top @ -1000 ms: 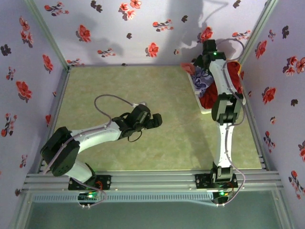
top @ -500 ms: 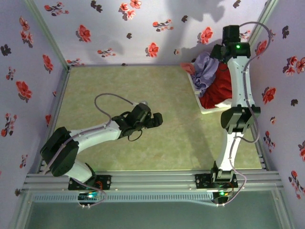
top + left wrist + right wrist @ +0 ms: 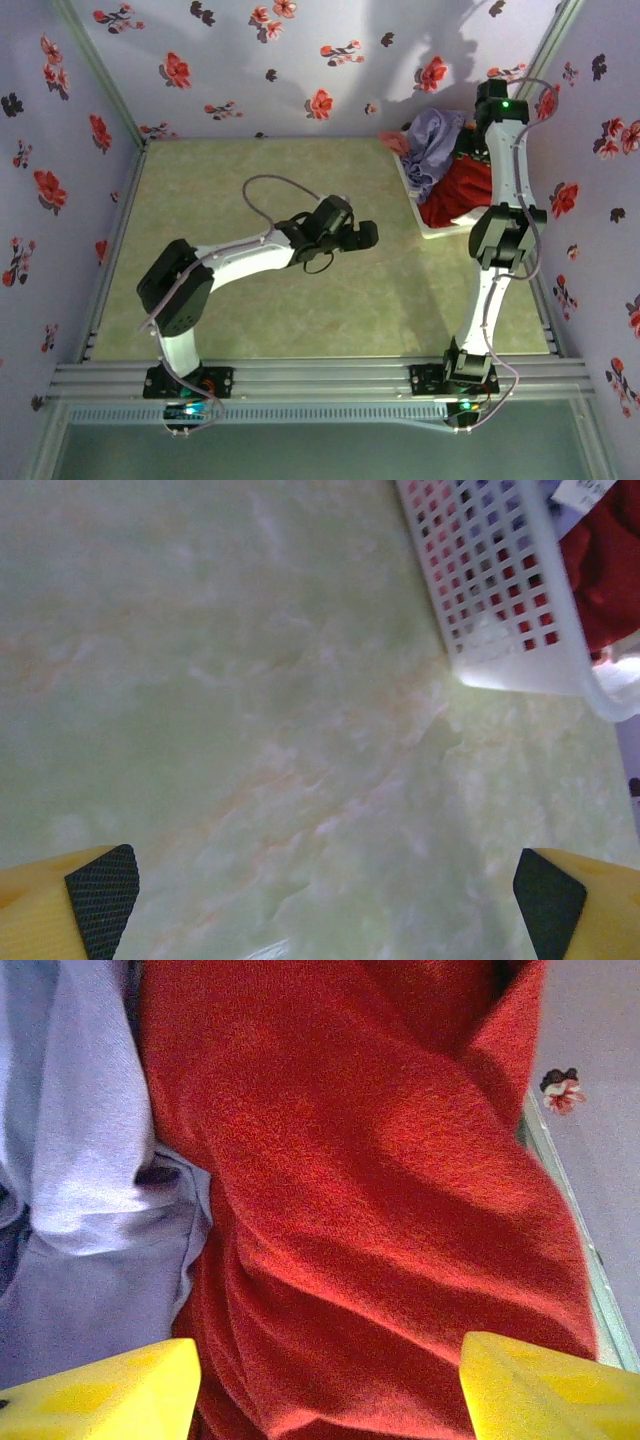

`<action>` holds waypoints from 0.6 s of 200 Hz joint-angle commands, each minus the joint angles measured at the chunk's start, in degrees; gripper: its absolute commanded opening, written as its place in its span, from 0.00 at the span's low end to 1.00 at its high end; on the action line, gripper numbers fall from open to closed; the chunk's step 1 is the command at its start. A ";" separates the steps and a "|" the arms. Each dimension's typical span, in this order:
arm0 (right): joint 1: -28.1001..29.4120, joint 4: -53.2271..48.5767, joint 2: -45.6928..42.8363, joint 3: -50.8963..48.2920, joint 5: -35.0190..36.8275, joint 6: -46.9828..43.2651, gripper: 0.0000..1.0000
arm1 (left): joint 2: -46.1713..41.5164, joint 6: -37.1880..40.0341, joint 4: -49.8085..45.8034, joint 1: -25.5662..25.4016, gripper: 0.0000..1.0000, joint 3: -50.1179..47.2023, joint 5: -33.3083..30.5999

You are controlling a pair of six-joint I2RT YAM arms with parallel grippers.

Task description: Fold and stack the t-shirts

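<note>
Two limp garments sit heaped in the white basket (image 3: 441, 232) at the upper right of the overhead view: a deep red t-shirt (image 3: 380, 1210) with a lavender t-shirt (image 3: 80, 1140) at its left. Both look soft, light and prone to dragging each other along. The right pincer (image 3: 330, 1380) is closing over the red folds, where a raised ridge would suit a pinch. The left pincer (image 3: 325, 890), spread wide, hangs above bare worktop (image 3: 250, 730).

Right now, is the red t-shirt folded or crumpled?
Crumpled: the red t-shirt lies bunched in the white basket, beside the lavender t-shirt.
</note>
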 commanded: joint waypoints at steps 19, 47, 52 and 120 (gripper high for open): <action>-0.32 -0.59 5.80 3.17 4.71 -3.49 0.58 | 2.78 0.93 0.05 -0.45 0.99 4.09 1.66; -0.42 -0.52 7.17 5.63 4.36 -3.54 0.29 | 2.41 0.44 0.20 -0.41 0.99 3.32 1.85; -0.41 -0.54 7.01 6.01 4.15 -3.58 0.23 | 2.14 0.36 0.27 -0.41 0.99 3.03 1.85; 1.02 0.45 -4.98 6.27 4.98 -1.21 0.00 | -0.95 -0.56 2.76 -0.42 0.99 -0.81 1.33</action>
